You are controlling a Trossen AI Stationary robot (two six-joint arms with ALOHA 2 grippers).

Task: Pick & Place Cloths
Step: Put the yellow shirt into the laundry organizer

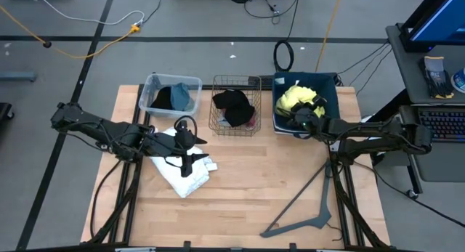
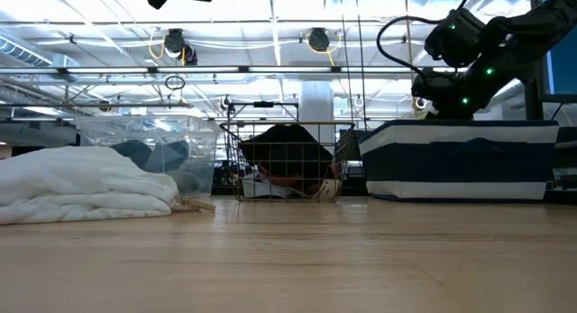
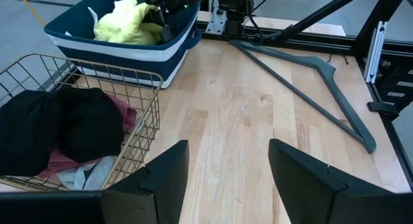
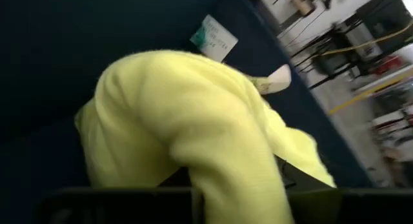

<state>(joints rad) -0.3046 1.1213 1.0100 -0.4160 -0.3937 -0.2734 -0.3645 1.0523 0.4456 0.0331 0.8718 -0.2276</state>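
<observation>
Worktop (image 1: 240, 201): pale wood, carrying three containers in a row along its far edge, a white cloth and a hanger.
Containers: three, side by side: a clear plastic tub (image 1: 149, 88) on the left, a wire basket (image 1: 218, 121) in the middle, a dark blue fabric bin (image 1: 280, 121) on the right.
Hanger (image 1: 320, 201): one, grey, lying flat on the near right part of the worktop, well apart from the cloths.
White cloth (image 1: 185, 172): one, bunched on the worktop in front of the clear tub, directly beneath the left gripper.
Yellow cloth (image 1: 296, 97): one, inside the blue bin, right at the right gripper; the right wrist view is filled with it (image 4: 193, 140), close against that arm's fingers.
Cloths in the basket: a black cloth (image 1: 234, 105) on top, with maroon and pale grey fabric showing beneath it in the left wrist view.
Cloths in the tub: a black one and a blue-grey cloth (image 1: 182, 97) beside it.
Left gripper (image 1: 186, 156): above the white cloth, jaws spread wide with nothing between them; the left wrist view shows bare worktop in the gap.
Right gripper (image 1: 305, 115): down at the blue bin, at the yellow cloth; I cannot tell whether its fingers are parted or pinched.
</observation>
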